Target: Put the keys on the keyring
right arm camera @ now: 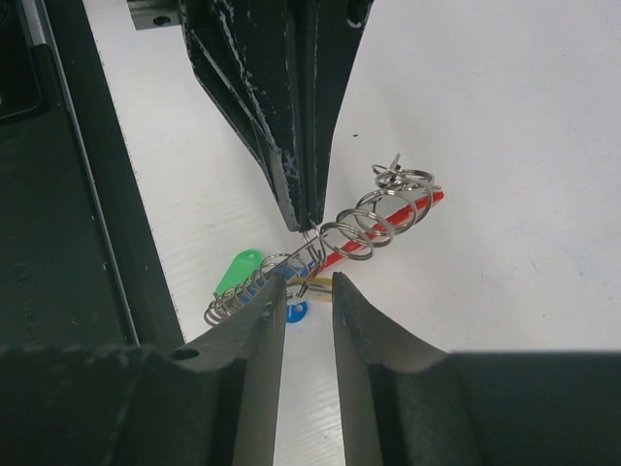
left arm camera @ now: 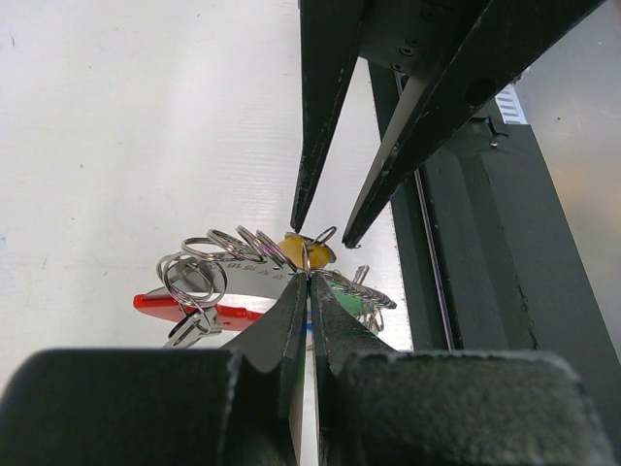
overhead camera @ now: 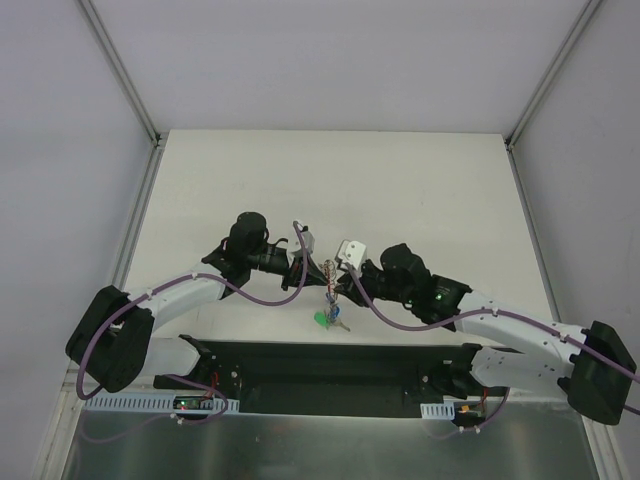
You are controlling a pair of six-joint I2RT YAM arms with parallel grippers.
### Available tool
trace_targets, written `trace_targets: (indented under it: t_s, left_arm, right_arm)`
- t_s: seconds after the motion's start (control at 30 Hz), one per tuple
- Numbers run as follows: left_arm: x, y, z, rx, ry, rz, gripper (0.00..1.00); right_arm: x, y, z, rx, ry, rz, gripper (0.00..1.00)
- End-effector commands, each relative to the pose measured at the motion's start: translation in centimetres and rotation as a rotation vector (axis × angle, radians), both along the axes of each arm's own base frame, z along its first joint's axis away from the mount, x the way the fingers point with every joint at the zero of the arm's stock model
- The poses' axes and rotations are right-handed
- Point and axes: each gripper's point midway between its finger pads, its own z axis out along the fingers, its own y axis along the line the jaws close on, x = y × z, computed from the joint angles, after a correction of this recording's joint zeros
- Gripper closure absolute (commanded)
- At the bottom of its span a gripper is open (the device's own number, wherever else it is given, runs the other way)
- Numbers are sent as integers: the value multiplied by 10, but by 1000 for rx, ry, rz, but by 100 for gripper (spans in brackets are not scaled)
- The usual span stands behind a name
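Centrally over the smooth white surface, two black tapered pincers meet tip to tip. The left pincer is clenched on one loop of the keyring, a drawn-out coil of thin silver wire joined to a glossy red band. The right pincer is released, its tips parted either side of a small loop. Green-, blue- and yellow-capped keys gather at one end of the coil.
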Motion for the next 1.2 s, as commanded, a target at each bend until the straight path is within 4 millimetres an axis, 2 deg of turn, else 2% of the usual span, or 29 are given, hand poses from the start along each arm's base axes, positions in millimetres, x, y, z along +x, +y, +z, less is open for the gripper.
trace_targets:
  t_s: [0.0,0.1,0.17,0.23,0.53,0.6,0.83,0.87,1.0,1.03,1.07,1.13,1.17]
  left_arm:
    - [-4,-2,18,-53,-57,-20,100]
    - [-4,-2,20,-58,-62,-14,100]
    - [-2,-2,20,-60,-71,-1,100]
    - [-1,-1,22,-71,-82,13,100]
    - [11,-1,34,-136,-93,140,100]
    - [8,-4,41,-168,-115,145,100]
    - [-1,-14,40,-235,-104,203,100]
    - [0,-13,39,-245,-98,217,100]
    - [-4,-10,33,-242,-74,222,100]
    - [-5,-8,27,-220,-59,228,89]
    - [-5,-7,30,-223,-79,231,81]
    - [-6,-4,28,-205,-83,239,66]
    - [-7,-2,25,-181,-87,241,63]
  right_arm:
    - [11,12,25,36,-59,-10,73]
    - [12,13,21,20,-53,-10,81]
    - [11,12,15,3,-44,-9,93]
    - [11,12,14,-2,-40,-9,98]
    - [6,13,15,-8,-57,-6,99]
    - [6,16,14,-17,-71,-15,99]
    - [11,27,19,-6,-122,-57,99]
    - [18,23,20,-18,-143,-102,99]
    - [21,15,24,-36,-180,-117,99]
    - [21,11,24,-54,-181,-115,99]
    - [20,10,26,-60,-188,-105,99]
    - [17,7,27,-90,-195,-82,99]
    - [16,8,28,-87,-198,-68,99]
